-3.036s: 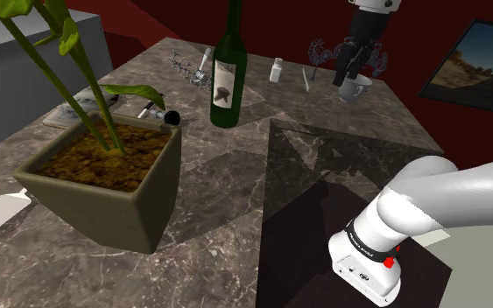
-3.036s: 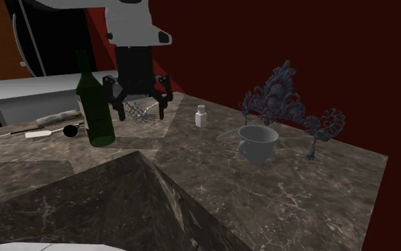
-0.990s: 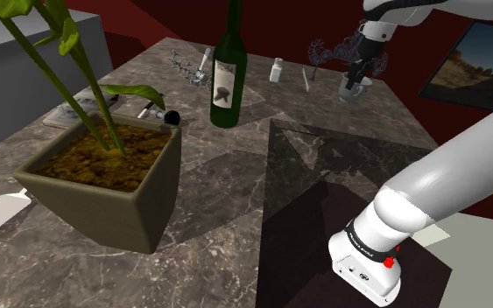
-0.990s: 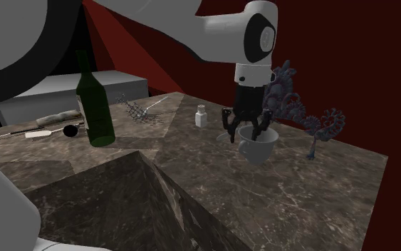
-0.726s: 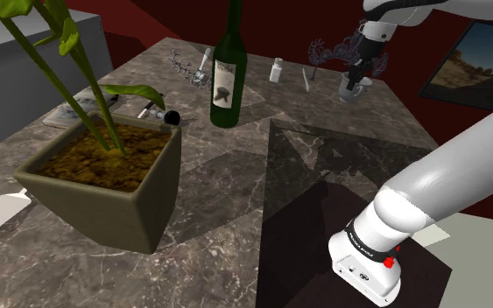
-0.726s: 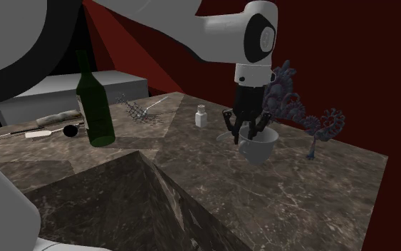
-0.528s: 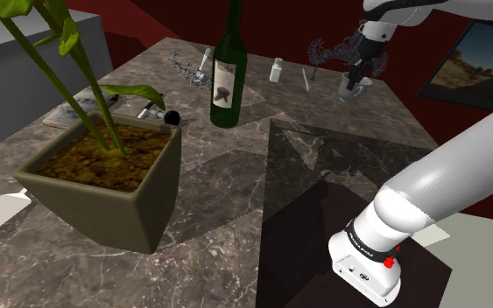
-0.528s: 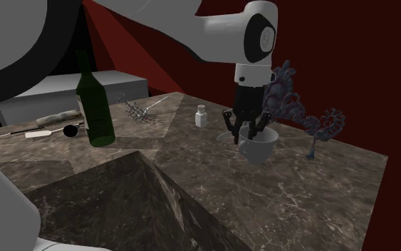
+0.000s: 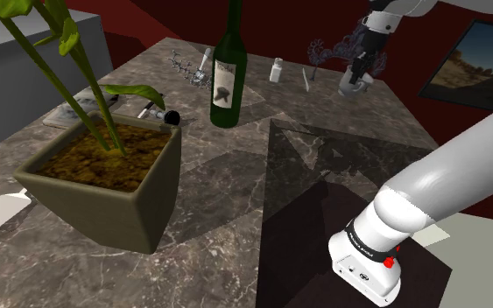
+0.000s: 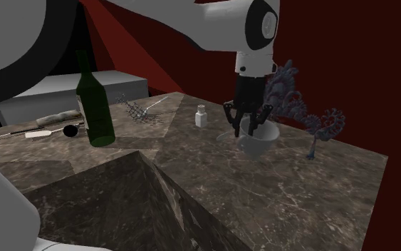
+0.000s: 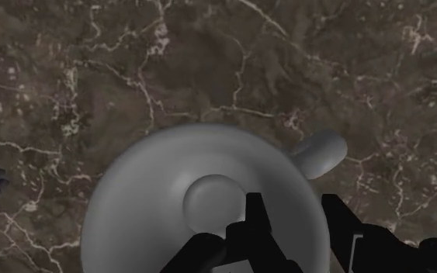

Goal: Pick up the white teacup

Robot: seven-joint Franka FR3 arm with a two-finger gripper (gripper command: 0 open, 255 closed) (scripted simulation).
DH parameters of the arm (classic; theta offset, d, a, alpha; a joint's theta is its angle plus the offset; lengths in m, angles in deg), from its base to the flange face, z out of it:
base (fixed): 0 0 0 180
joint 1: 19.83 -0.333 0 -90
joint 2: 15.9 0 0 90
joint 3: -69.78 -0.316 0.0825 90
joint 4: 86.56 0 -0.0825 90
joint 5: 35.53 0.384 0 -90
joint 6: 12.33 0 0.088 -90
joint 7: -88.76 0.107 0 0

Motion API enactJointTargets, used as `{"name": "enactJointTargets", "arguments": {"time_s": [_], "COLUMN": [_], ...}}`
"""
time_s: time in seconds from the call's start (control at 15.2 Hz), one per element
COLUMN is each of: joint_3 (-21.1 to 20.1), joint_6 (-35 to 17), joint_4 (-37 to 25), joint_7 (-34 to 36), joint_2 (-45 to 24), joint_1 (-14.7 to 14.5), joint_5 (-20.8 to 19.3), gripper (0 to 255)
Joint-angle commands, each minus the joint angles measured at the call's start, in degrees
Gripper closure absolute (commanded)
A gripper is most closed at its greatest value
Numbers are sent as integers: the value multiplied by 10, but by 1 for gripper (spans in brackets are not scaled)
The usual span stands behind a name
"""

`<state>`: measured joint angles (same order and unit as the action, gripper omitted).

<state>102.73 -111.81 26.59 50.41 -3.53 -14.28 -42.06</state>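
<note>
No word was readable to me. The green bottle [image 9: 227,74], standing toward the tabletop's far edge, carried a pale label [image 9: 225,86] with a dark figure and faint lines of print above it, and I couldn't make out a letter. The black band [image 9: 364,248] round the arm's base bore small white lettering, which I couldn't read either.

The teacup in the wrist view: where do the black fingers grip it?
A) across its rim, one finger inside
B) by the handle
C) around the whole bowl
A: one finger sits inside the teacup, the other outside its wall; the handle sticks out free.
</note>
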Motion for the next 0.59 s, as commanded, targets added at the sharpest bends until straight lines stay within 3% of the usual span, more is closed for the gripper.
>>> {"name": "enactJointTargets", "arguments": {"time_s": [0.0,0.53], "joint_3": [-1,-3], "joint_6": [16,78], "joint_4": [-17,-84], "joint_7": [0,-4], "joint_2": [-1,-7], "joint_1": [-1,-3], "joint_5": [1,5], "gripper": [255,255]}}
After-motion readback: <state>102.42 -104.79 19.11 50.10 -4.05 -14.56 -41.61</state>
